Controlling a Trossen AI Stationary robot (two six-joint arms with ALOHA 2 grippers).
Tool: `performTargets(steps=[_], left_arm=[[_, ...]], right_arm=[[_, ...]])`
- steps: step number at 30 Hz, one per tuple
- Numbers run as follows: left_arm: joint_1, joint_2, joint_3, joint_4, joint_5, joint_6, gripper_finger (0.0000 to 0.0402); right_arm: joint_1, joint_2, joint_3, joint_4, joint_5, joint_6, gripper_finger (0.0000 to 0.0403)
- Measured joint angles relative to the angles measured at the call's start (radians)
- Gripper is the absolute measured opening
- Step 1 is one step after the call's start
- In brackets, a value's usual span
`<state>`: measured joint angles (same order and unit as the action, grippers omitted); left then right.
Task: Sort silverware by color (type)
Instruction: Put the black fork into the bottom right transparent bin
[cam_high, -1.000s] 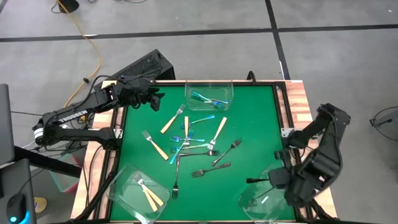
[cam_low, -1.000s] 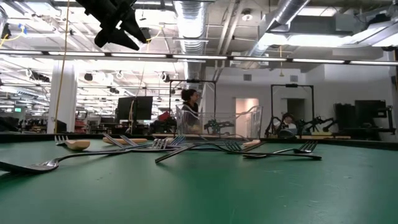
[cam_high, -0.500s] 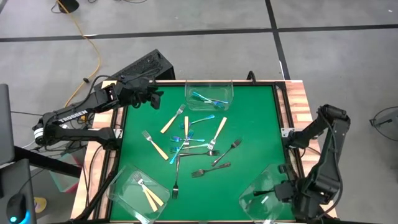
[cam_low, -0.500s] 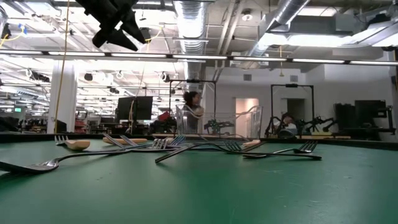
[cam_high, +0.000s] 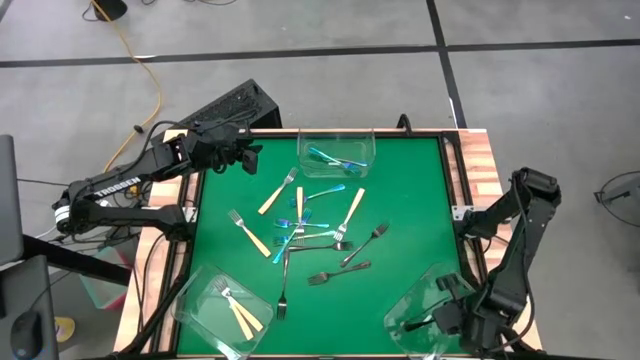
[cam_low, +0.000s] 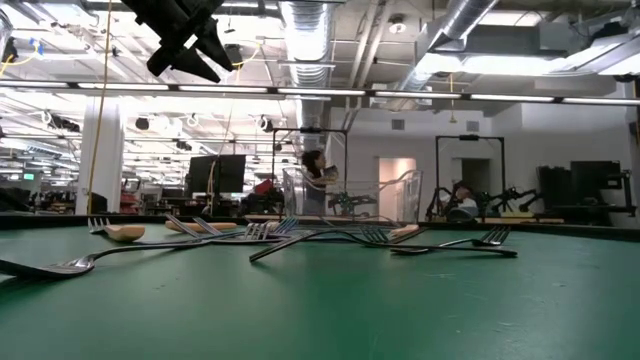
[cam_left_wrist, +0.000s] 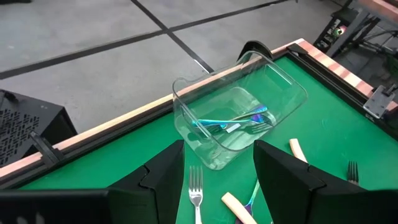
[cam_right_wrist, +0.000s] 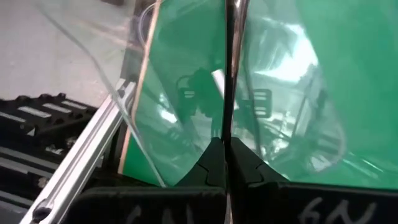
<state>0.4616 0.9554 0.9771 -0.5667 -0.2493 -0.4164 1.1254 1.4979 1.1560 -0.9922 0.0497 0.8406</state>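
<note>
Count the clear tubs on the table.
3: one at the far edge holding blue forks, one at the near left corner holding cream forks, one at the near right corner under the right gripper.

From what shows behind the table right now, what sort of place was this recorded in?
Most likely a large open robotics lab or workshop. The low view shows exposed ceiling ducts and strip lights over a wide hall, a person at workstations in the distance, and the high view shows a bare concrete floor around the green table.

Open-plan robotics lab: exposed ceiling ducts (cam_low: 310, 30), monitors (cam_low: 217, 172), green test table (cam_high: 410, 190).
</note>
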Motion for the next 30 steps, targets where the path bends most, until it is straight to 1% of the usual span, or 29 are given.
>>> performTargets(steps=[7, 12, 15, 21, 24, 30], left_arm=[[0.0, 0.0, 0.0, -0.002, 0.0, 0.0, 0.0176], [0.0, 0.0, 0.0, -0.003, -0.001, 0.0, 0.0176], [0.0, 0.0, 0.0, -0.003, -0.001, 0.0, 0.0176], [0.0, 0.0, 0.0, -0.003, -0.001, 0.0, 0.0176], [0.0, 0.0, 0.0, -0.003, -0.001, 0.0, 0.0176], [0.0, 0.0, 0.0, -0.003, -0.002, 0.0, 0.0176]], right_arm=[[-0.002, 0.0, -0.068, 0.095, -0.025, -0.031, 0.0008], [-0.002, 0.0, -0.104, 0.118, -0.027, -0.032, 0.0008], [-0.002, 0.0, -0.117, 0.135, -0.033, -0.06, 0.0008], [-0.006, 0.0, -0.176, 0.229, -0.101, -0.086, 0.0008], [-0.014, 0.0, -0.182, 0.225, -0.11, -0.09, 0.0008], [-0.045, 0.0, -0.183, 0.215, -0.115, -0.155, 0.0008]])
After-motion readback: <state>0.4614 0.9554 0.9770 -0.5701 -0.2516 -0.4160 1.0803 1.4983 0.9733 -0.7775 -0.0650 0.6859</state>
